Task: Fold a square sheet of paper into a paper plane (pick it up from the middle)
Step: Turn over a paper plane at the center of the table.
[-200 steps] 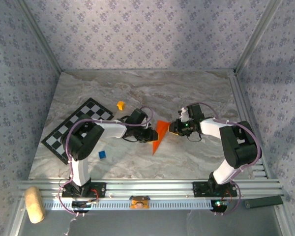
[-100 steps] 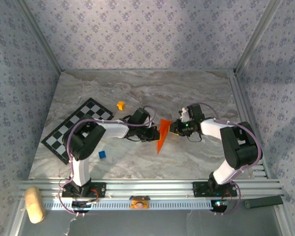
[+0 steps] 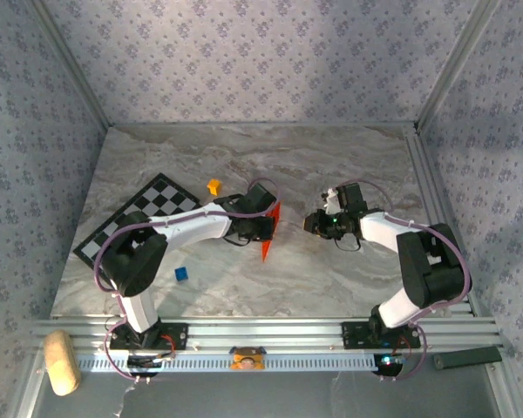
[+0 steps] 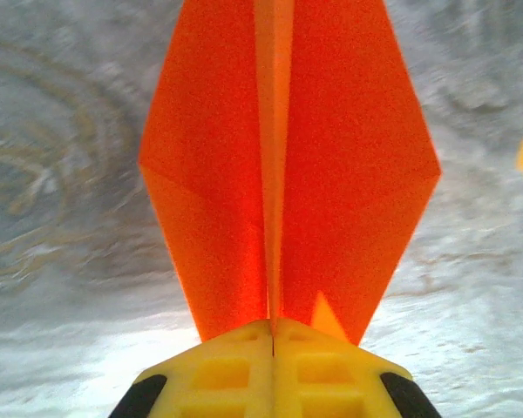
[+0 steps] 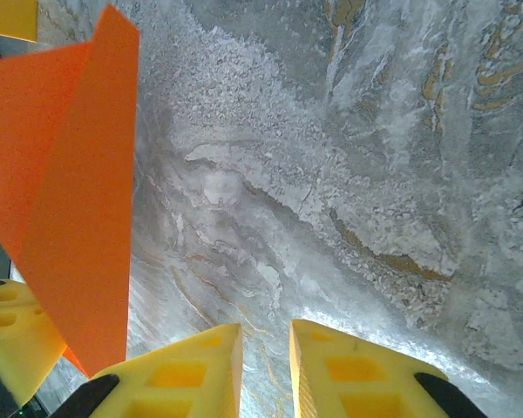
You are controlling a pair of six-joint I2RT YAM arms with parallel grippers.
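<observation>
Nearest the arm bases, a small blue cube [image 3: 181, 273] sits just right of the checkered board's [image 3: 139, 228] near edge. Farther back, right of the board, the left pincer [image 3: 263, 228] is clenched on the paper plane [image 3: 268, 239], a narrow orange dart over the marble worktop [image 3: 331, 287]. Its wrist view shows both wings spreading from the centre crease pinched between yellow fingers [image 4: 218, 366]. Farther right of the board, the right pincer [image 3: 312, 224] is released, slightly parted, holding nothing. A yellow cube [image 3: 213, 186] lies just right of the board's far end. Folding looks nearly finished, with the centre crease being pressed. The next move probably calls for the right pincer to take a wing, or for a gentle set-down
</observation>
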